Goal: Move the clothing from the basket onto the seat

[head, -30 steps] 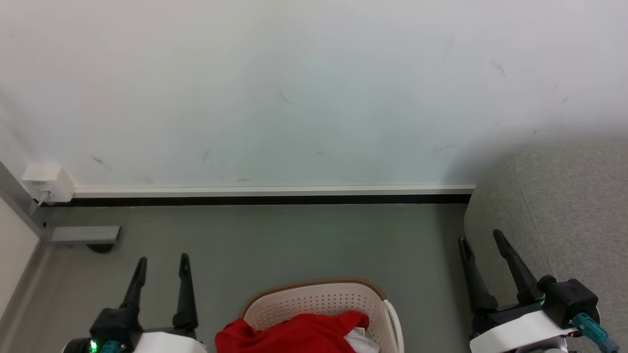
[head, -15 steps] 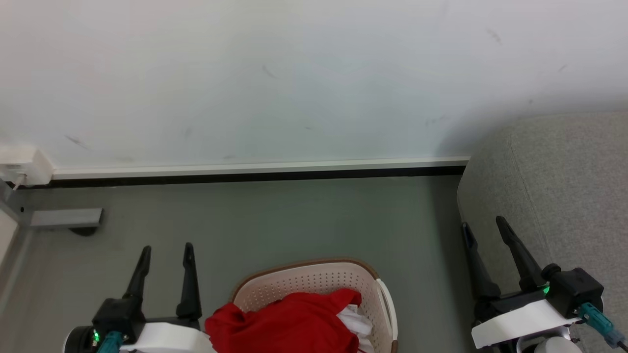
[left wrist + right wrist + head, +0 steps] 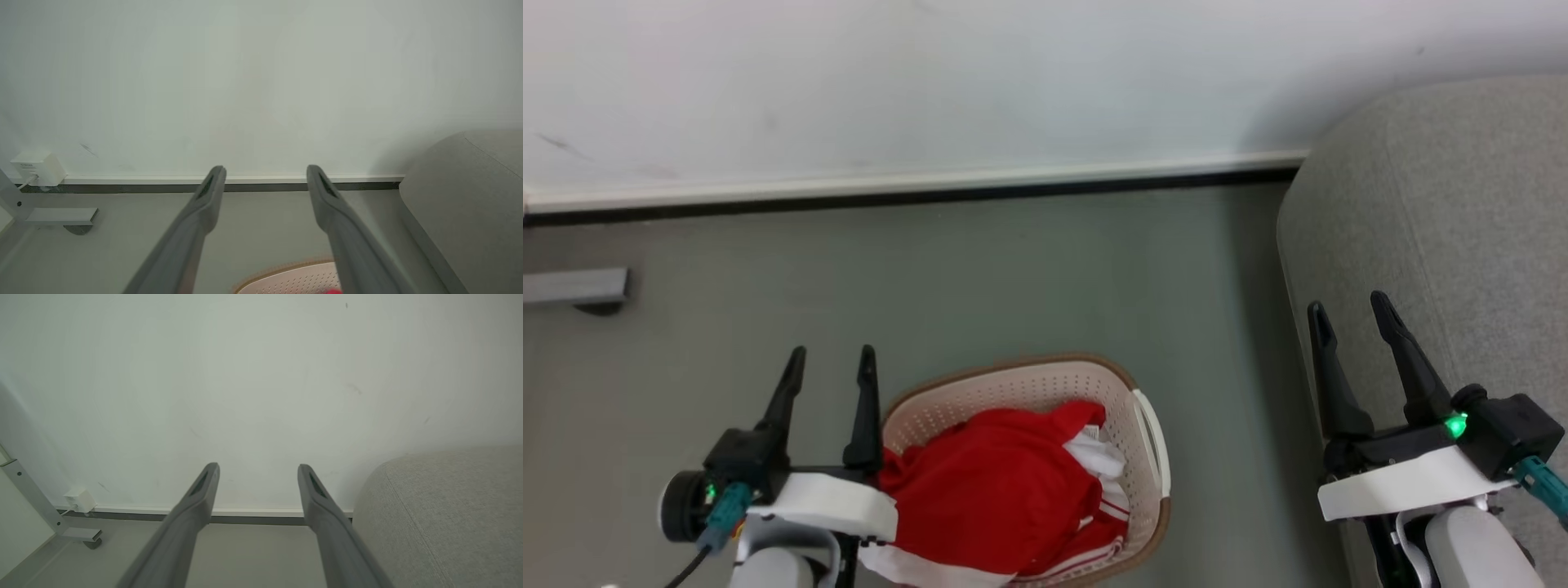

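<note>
Nearest to us, the left gripper (image 3: 832,353) hangs at the basket's left side. Its two dark fingers are spread wide and hold nothing. The right gripper (image 3: 1347,304) is just as wide apart and just as empty, its fingers in front of the seat's rounded edge. Both point away from us toward the wall.

Between the arms stands the basket (image 3: 1013,369), on the grey floor (image 3: 1029,269). The clothing (image 3: 996,482) lies inside it as one crumpled red heap. White fabric shows at the heap's right, and white stripes at its near right.

Progress: we judge the task not yet begun. No garment is gripped and none lies on the visible part of the seat (image 3: 1437,204). Every piece we can see remains to be lifted and carried right.

Orientation: the heap runs loosely from near left to far right and has no clear front. The basket opens upward, with one white loop handle (image 3: 1153,441) on the side facing the seat. The frame edge and the left arm cut off its near end, so we cannot settle its long axis.

Farther out, the seat rises at the right, apart from the basket, with bare floor between them. Behind everything runs the dark skirting (image 3: 915,192) under the pale wall (image 3: 931,82).
</note>
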